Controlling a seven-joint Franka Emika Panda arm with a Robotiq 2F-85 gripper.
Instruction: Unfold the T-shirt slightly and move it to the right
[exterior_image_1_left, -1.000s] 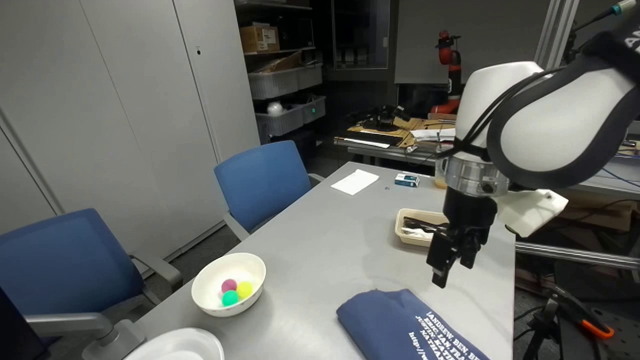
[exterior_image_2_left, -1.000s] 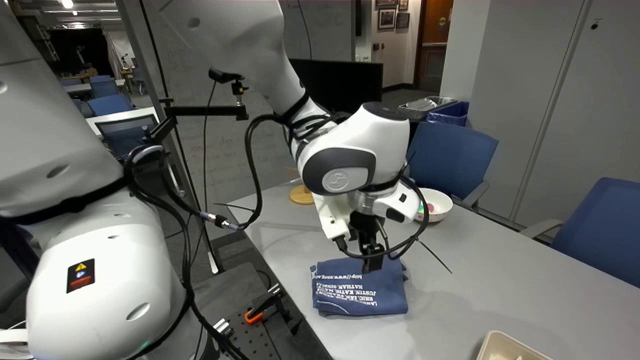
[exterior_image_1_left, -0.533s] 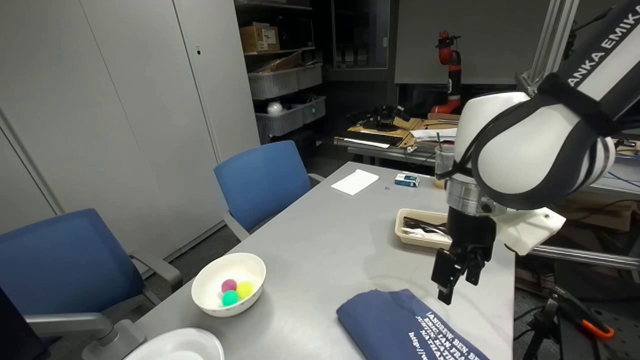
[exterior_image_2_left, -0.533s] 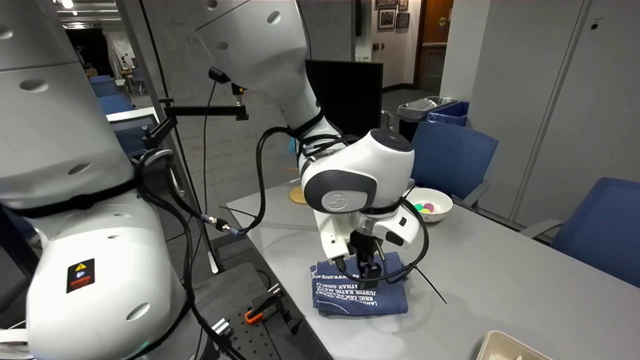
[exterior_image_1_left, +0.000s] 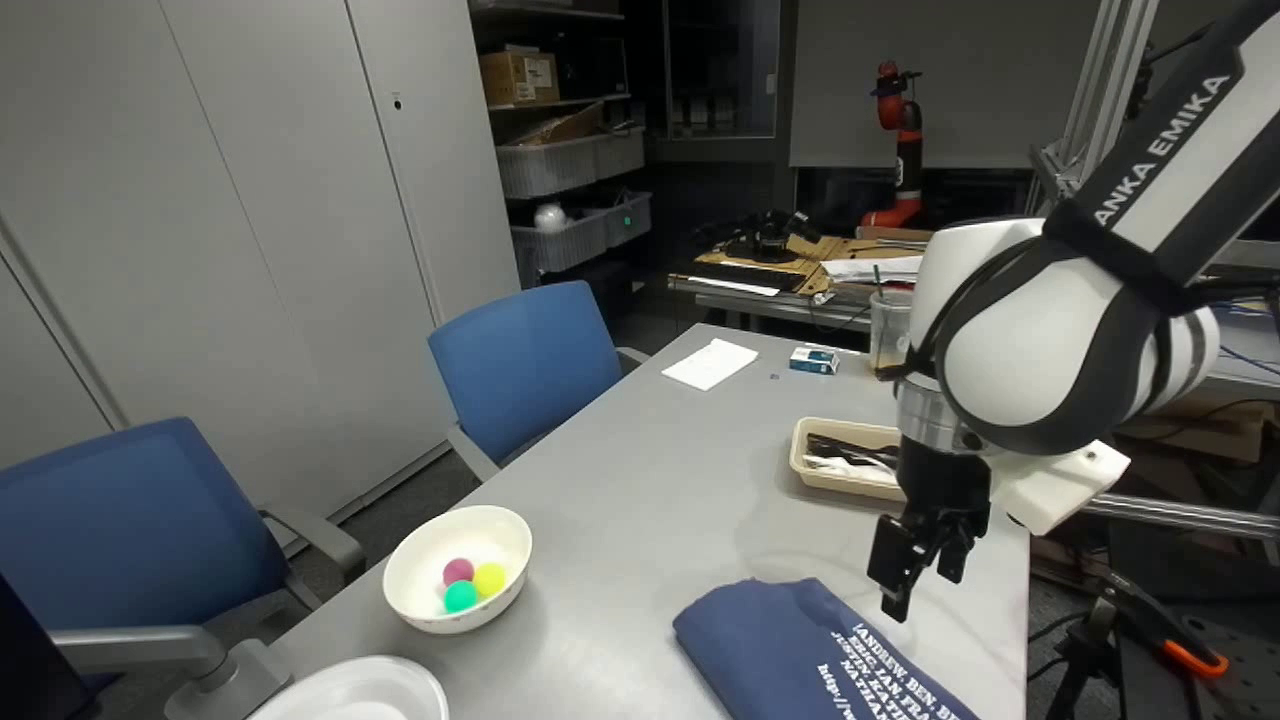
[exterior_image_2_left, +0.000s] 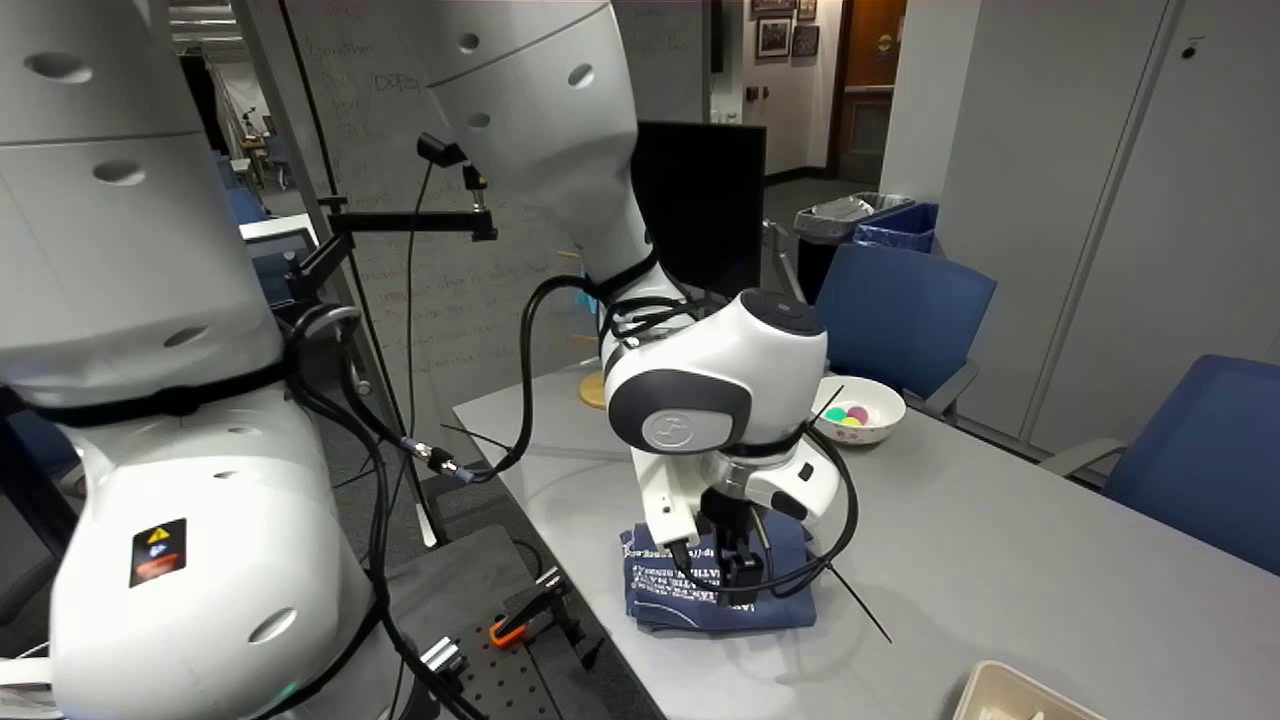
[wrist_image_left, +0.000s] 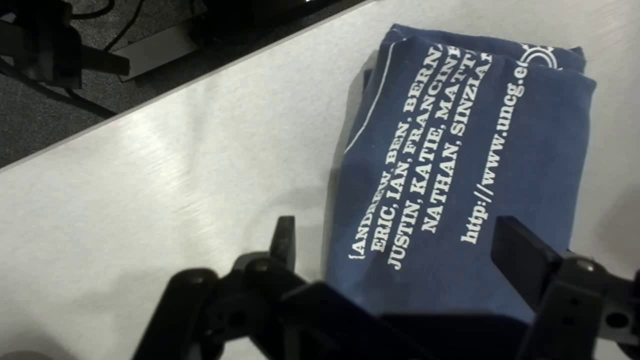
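Note:
The dark navy T-shirt (exterior_image_1_left: 770, 640) lies folded on the table, white lettering facing up. It shows in both exterior views (exterior_image_2_left: 685, 608), partly cut off by the lower edge in one of them. In the wrist view the T-shirt (wrist_image_left: 545, 130) fills the right middle, with loose layered folds at its far end. My gripper (wrist_image_left: 395, 225) is open and empty; one finger is over bare table beside the cloth's edge, the other over the cloth. In both exterior views my gripper (exterior_image_1_left: 922, 590) (exterior_image_2_left: 740, 592) hangs above the table near the T-shirt; touching is not visible.
A white bowl (exterior_image_1_left: 425, 540) with three coloured balls stands across the table. A white plate (exterior_image_1_left: 345, 675) is at the near edge. A beige tray (exterior_image_1_left: 840, 482) with dark utensils, a small box (exterior_image_1_left: 814, 360) and white paper (exterior_image_1_left: 710, 363) lie further along. The table edge runs close beside the T-shirt.
My gripper has come down toward the T-shirt, with the arm lowering, more in the earlier half second than in the later one. The T-shirt has not moved.

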